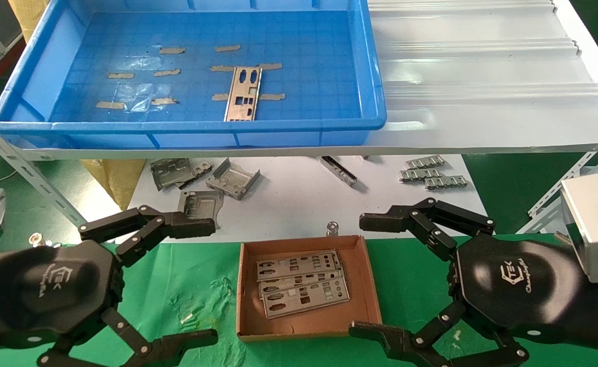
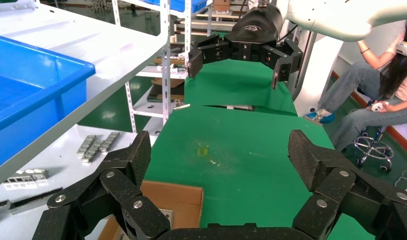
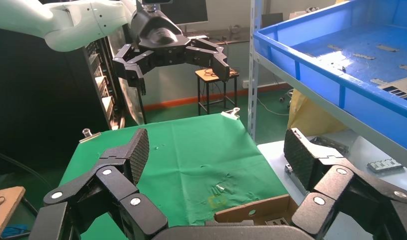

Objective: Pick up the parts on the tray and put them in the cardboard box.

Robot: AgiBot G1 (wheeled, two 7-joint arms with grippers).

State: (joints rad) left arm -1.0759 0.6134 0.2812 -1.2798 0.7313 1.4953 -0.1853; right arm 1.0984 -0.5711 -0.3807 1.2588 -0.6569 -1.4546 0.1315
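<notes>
On the upper shelf point(image 1: 482, 102) sits the large shallow blue plastic tray point(image 1: 375, 66), with one thin flat silver metal plate point(image 1: 243, 94) lying inside, right of centre. Below, in front, the small brown cardboard box point(image 1: 365, 285) rests on the green surface point(image 1: 191, 285), holding three stacked plates point(image 1: 301, 285). Bent grey metal brackets point(image 1: 202, 181) lie behind the box to the left, small ridged metal strips point(image 1: 434, 176) behind to the right.
</notes>
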